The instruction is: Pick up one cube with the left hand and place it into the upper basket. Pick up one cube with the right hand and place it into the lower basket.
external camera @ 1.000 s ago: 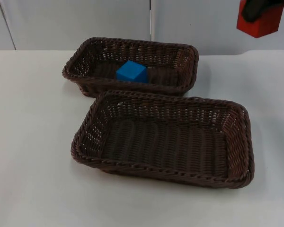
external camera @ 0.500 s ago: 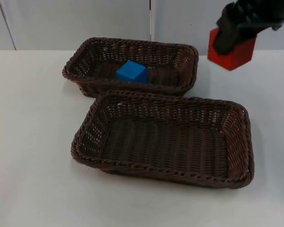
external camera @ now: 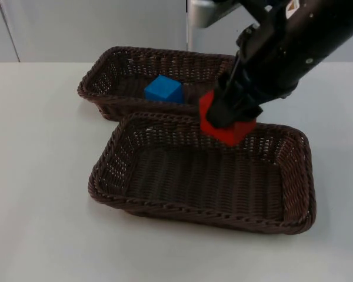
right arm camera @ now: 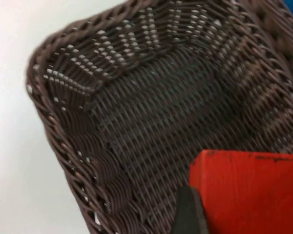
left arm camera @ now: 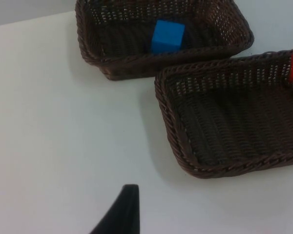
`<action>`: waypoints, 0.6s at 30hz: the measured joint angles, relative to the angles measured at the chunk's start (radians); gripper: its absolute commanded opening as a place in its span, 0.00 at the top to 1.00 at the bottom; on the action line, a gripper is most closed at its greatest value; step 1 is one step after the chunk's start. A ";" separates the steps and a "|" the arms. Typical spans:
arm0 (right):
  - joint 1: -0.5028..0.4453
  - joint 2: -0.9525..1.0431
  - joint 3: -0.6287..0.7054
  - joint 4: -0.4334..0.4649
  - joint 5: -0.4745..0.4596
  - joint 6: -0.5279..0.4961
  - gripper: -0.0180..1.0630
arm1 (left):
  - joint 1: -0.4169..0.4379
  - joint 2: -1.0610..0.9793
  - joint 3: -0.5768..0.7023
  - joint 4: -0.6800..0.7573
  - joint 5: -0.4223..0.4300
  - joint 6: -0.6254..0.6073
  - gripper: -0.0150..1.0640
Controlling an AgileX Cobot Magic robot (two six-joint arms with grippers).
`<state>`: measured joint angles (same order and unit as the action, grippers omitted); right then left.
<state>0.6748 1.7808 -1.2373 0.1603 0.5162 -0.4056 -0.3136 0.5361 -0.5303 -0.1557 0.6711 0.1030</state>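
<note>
Right end effector [external camera: 226,120] hangs over the far rim of the lower basket, clamped on the solid red cube [external camera: 225,126], fingers pressed on opposite flat faces. I judge the block rigid and light: it sits square in the grip with no sag or tilt of the arm under it. Its painted faces look smooth, so it may be a bit slippery; holding mid-face, away from the edges, seems the safest place to take it. Sharp corners, matte red, slightly scuffed along one top edge in the right wrist view [right arm camera: 254,192].

Below it, the lower dark brown woven rectangular basket [external camera: 294,176], with nothing lying in it. Its weave looks stiff enough to take a dropped block without folding. A release from here should land the cube near the back wall, I reckon.

Just behind, touching or nearly so, the upper dark brown woven basket [external camera: 94,82] holds the small blue cube [external camera: 163,89] on its floor.

Left end effector [left arm camera: 119,214] waits above the white bench [external camera: 41,153]; it is open and empty.
</note>
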 measured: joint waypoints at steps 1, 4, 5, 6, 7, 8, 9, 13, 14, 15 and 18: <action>0.003 0.000 0.005 0.002 -0.006 0.000 0.98 | 0.000 0.000 0.000 0.000 0.000 0.000 0.01; 0.005 0.000 0.009 0.002 -0.019 0.000 0.98 | 0.000 0.000 0.000 0.000 0.000 0.000 0.01; 0.005 0.000 0.009 0.002 -0.021 0.000 0.98 | 0.000 0.000 0.000 -0.002 0.000 0.000 0.01; 0.005 0.000 0.011 0.002 -0.021 0.000 0.98 | 0.000 0.000 0.000 -0.002 0.000 0.000 0.01; 0.005 0.000 0.011 0.002 -0.025 0.000 0.98 | 0.000 0.000 0.000 -0.002 0.000 0.000 0.01; 0.005 0.000 0.011 0.002 -0.025 0.000 0.98 | 0.000 0.000 0.000 -0.002 0.000 0.000 0.01; 0.005 0.000 0.011 0.002 -0.034 0.000 0.98 | 0.000 0.000 0.000 -0.002 0.000 0.000 0.01; 0.005 0.000 0.011 0.002 -0.065 0.000 0.98 | 0.000 0.000 0.000 -0.002 0.000 0.000 0.01; 0.005 0.000 0.011 0.002 -0.065 0.000 0.98 | 0.000 0.000 0.000 -0.002 0.000 0.000 0.01; 0.005 0.002 0.011 0.002 -0.073 0.000 0.98 | 0.000 0.000 0.000 -0.002 0.000 0.000 0.01; 0.005 0.014 0.011 0.002 -0.106 0.000 0.98 | 0.000 0.000 0.000 -0.002 0.000 0.000 0.01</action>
<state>0.6800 1.7950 -1.2259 0.1624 0.4103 -0.4056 -0.3136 0.5361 -0.5303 -0.1575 0.6711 0.1030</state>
